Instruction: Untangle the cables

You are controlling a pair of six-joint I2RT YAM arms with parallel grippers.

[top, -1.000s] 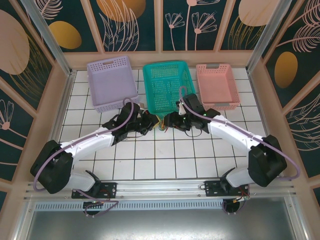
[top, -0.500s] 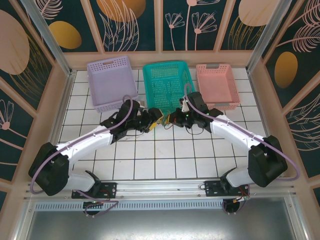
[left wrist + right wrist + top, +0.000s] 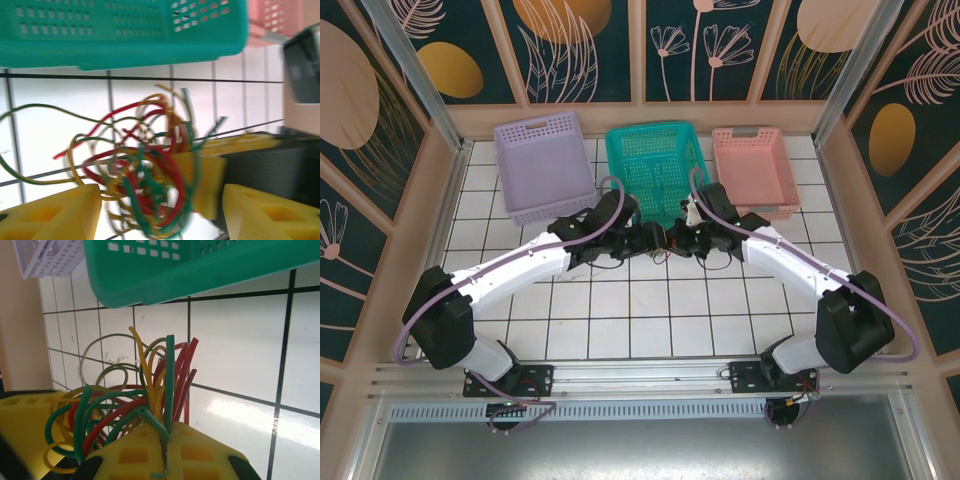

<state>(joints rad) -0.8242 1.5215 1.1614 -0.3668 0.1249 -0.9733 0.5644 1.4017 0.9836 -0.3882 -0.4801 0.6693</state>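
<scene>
The cables are a tangled bunch of red, green and yellow wires. My right gripper is shut on one end of the bunch, and the wire ends stick up out of its closed yellow fingers. In the left wrist view the cables hang as a blurred ball between the wide-apart fingers of my left gripper, which is open. The right gripper's yellow fingers sit against the ball's right side. From above, the left gripper and the right gripper meet just in front of the teal basket, with the cables between them.
A lilac basket stands to the left of the teal one and a pink basket to its right, all at the back of the white tiled table. The teal basket's rim is close above the wires.
The right gripper has shut on the cables. The left gripper has opened and moved right, so its fingers now stand around the bunch.
</scene>
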